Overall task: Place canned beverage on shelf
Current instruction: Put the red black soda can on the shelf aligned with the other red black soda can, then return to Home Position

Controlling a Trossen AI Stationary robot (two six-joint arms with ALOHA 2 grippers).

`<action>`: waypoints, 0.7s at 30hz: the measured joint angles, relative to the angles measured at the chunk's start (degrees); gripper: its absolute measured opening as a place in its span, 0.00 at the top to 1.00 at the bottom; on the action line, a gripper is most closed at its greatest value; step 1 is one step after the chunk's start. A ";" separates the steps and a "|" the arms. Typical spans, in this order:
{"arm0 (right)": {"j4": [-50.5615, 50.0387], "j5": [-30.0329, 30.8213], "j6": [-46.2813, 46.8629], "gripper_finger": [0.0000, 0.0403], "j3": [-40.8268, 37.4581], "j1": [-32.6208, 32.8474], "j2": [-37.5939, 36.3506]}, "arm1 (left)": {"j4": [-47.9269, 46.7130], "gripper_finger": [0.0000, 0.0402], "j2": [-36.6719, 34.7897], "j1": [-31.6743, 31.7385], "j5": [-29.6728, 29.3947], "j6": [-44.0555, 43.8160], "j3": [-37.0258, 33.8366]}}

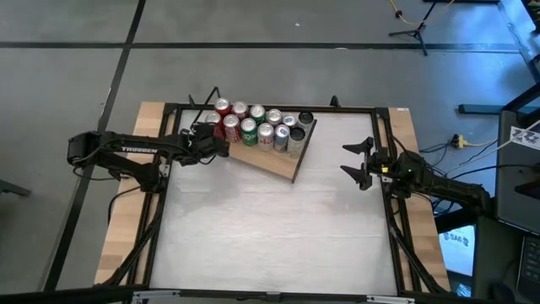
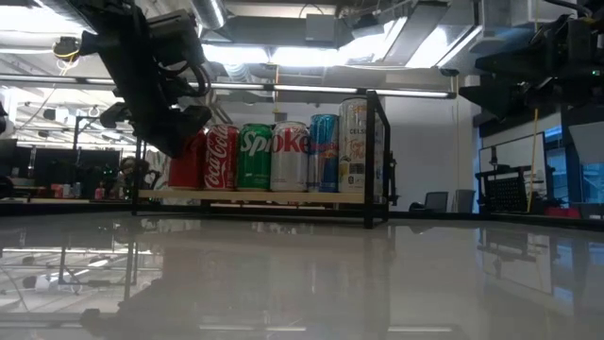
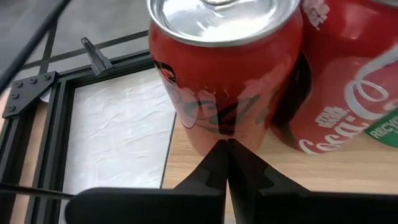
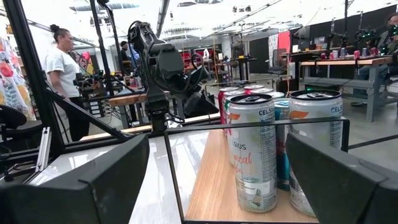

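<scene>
The wooden shelf [image 1: 283, 165] lies slantwise at the table's far side and carries several cans in two rows. A red can [image 3: 224, 74] stands upright on the board's left end [image 1: 230, 127], next to a Coca-Cola can [image 3: 348, 81]. My left gripper [image 1: 215, 139] is shut, and its tips [image 3: 227, 149] slant down at the red can's front. In the low view the left gripper [image 2: 175, 137] hides part of that can. My right gripper [image 1: 361, 160] is open and empty at the table's right edge, facing the shelf. My left gripper's shut fingertips [image 3: 217, 158] point slantwise down at the red can's front side wall [image 3: 225, 127]. I cannot tell whether they touch it. The can stands upright on the shelf board [image 3: 298, 174].
A black frame [image 1: 160, 194] runs around the pale tabletop [image 1: 270, 228], which is bare in front of the shelf. Thin black wire supports [image 2: 373, 156] stand at the shelf's right end. A person [image 4: 62, 68] stands in the room beyond the table.
</scene>
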 joint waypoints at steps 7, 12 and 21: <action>-0.48 -1.57 0.03 0.08 0.00 0.02 0.01 | -1.41 1.00 -2.77 -3.99 2.48 -0.36 0.00; -1.72 -1.51 0.13 0.08 0.01 0.02 0.00 | -2.59 1.00 -8.08 -8.23 5.13 -0.26 0.00; -5.50 -1.51 0.22 0.08 0.02 0.02 0.02 | -2.30 1.00 -24.53 -16.10 5.13 10.54 0.00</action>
